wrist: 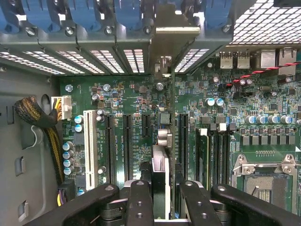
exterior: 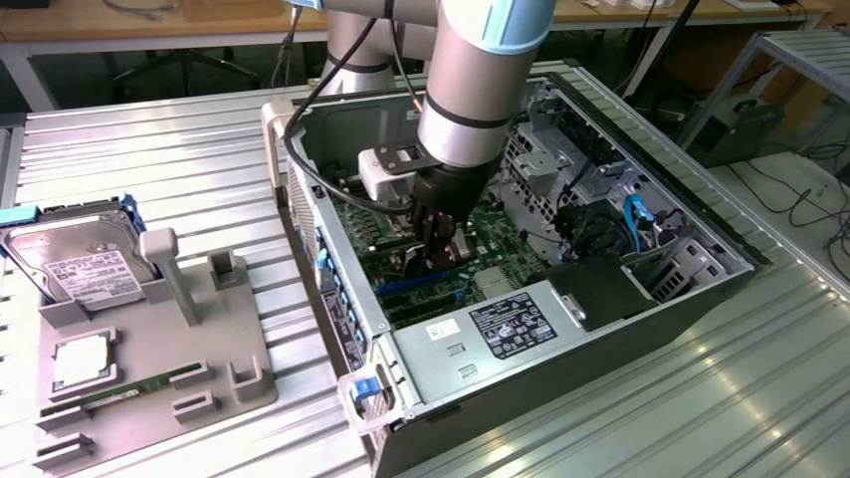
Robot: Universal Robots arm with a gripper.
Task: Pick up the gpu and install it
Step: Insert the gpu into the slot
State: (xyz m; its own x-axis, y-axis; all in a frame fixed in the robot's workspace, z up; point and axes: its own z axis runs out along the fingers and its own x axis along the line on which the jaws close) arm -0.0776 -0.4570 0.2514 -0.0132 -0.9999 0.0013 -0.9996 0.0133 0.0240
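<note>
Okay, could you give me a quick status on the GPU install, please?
Gripper inside the case, shut on the gpu. Card edge-on over the motherboard slots. Nothing in the way.

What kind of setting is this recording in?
Likely a lab workbench for PC assembly: an open computer case on a ribbed metal table, a grey parts fixture holding a hard drive, cluttered desks behind.

Bright daylight glares off the table (exterior: pixel 691 398) (case (exterior: pixel 604 329) interior perhaps dimmer).
</note>
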